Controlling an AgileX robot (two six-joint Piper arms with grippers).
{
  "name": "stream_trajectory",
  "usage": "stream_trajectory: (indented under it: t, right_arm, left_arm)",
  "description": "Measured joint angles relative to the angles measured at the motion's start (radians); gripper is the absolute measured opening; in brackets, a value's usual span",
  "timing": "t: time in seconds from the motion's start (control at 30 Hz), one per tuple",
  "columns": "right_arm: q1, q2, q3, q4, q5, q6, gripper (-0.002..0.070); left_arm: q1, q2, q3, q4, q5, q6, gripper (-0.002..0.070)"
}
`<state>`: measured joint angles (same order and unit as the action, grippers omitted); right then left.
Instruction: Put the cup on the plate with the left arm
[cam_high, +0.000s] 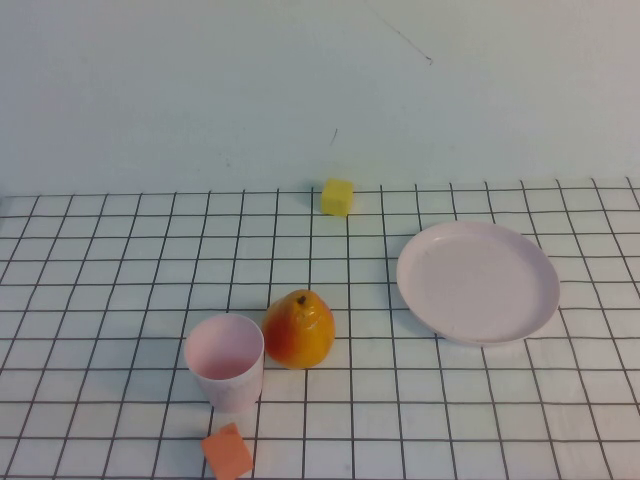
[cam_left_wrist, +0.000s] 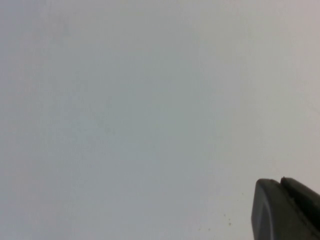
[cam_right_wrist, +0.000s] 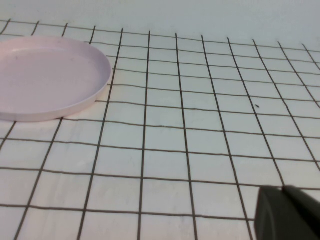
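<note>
The cup (cam_high: 225, 361) stands upright and open-mouthed on the gridded desk (cam_high: 100, 260), off the plate (cam_high: 478, 282), which lies well apart to its right. A pear (cam_high: 299, 329) sits just beside the cup, on the side facing the plate, between the two. An orange block (cam_high: 228, 452) lies near the cup's base at the desk's near edge, and a yellow block (cam_high: 337, 196) rests at the far edge by the wall.

The left end effector (cam_left_wrist: 285, 210) shows only as a dark corner in its wrist view, facing a blank pale surface with none of the desk's things before it; it is pressed together on nothing. The right end effector (cam_right_wrist: 287, 212) hangs low over the grid, the plate lying ahead of it and off to one side; it is shut on nothing too. Neither arm shows in the high view.
</note>
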<state>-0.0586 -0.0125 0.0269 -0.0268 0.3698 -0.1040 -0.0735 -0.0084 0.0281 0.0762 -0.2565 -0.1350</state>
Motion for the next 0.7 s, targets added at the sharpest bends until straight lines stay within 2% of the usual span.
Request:
stream_trajectory:
  t: [0.3,0.5,0.7]
  right_arm:
    - [0.000,0.000,0.000,0.000,0.000,0.000,-0.0002]
    - [0.000,0.000,0.000,0.000,0.000,0.000,-0.0002]
    - [0.000,0.000,0.000,0.000,0.000,0.000,-0.0002]
  left_arm:
    - [0.000,0.000,-0.008,-0.109,0.017,0.040,-0.0002]
    - [0.000,0.019,-0.199,-0.114,0.220,0.121,-0.0002]
    - [0.000,0.245,-0.437,-0.114,0.533,0.135,-0.0002]
